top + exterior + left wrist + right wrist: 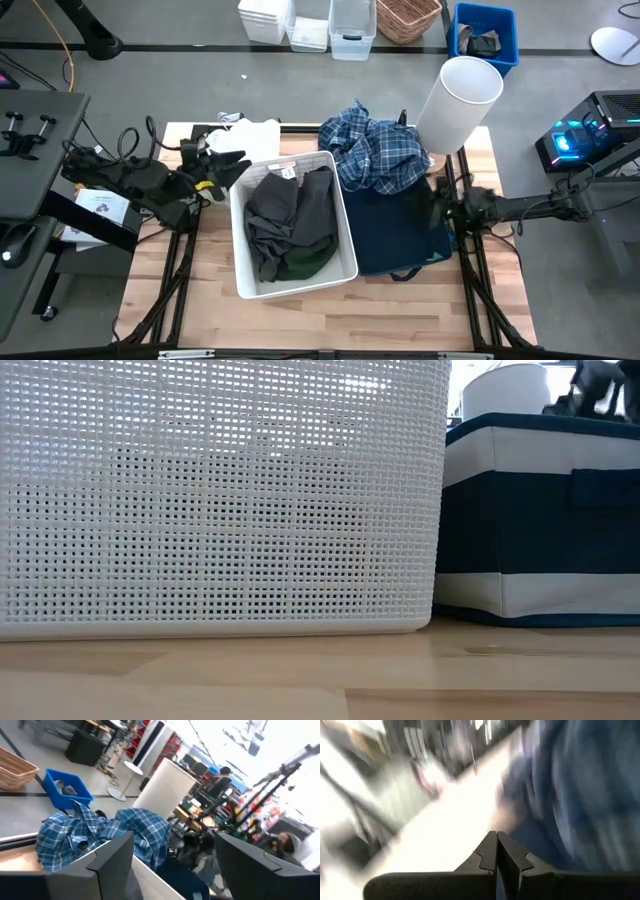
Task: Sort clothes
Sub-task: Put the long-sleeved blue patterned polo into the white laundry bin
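While the wooden table fills mid-frame on grey floor, the plaid shirt drapes over the navy bin; left gripper gapes empty, right gripper is pressed closed, empty

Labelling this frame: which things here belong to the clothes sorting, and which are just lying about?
Job: plaid shirt, grey garment, green garment, white garment, white bin, navy bin.
Lying about: white cylinder, wicker basket, blue crate.
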Robot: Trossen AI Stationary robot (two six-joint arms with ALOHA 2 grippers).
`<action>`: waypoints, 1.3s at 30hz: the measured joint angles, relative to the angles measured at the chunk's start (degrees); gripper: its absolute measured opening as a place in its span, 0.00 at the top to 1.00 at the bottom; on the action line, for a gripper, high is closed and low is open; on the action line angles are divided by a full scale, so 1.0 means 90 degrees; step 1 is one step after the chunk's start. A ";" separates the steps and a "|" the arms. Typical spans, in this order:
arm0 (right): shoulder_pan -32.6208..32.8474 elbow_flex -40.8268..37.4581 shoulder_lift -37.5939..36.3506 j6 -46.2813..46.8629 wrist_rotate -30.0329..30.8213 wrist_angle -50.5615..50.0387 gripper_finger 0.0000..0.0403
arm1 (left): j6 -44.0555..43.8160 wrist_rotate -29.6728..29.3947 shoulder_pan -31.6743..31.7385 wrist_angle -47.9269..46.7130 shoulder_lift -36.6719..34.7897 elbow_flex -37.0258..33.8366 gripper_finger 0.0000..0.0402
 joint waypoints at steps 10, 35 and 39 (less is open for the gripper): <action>-0.0025 0.3085 0.1730 -0.2659 -0.0246 -0.0321 1.00 | 0.0582 -0.0603 0.0320 0.0028 0.0187 0.0000 0.34; -0.2981 1.1691 0.9916 -0.3989 -0.0706 -0.9803 0.25 | 0.1786 0.1298 0.0533 -0.0056 -0.0386 0.0000 0.34; -0.3356 1.2053 1.0796 -0.3451 -0.0735 -1.0285 0.25 | 0.1791 0.1588 0.0534 -0.0053 -0.0466 0.0000 0.34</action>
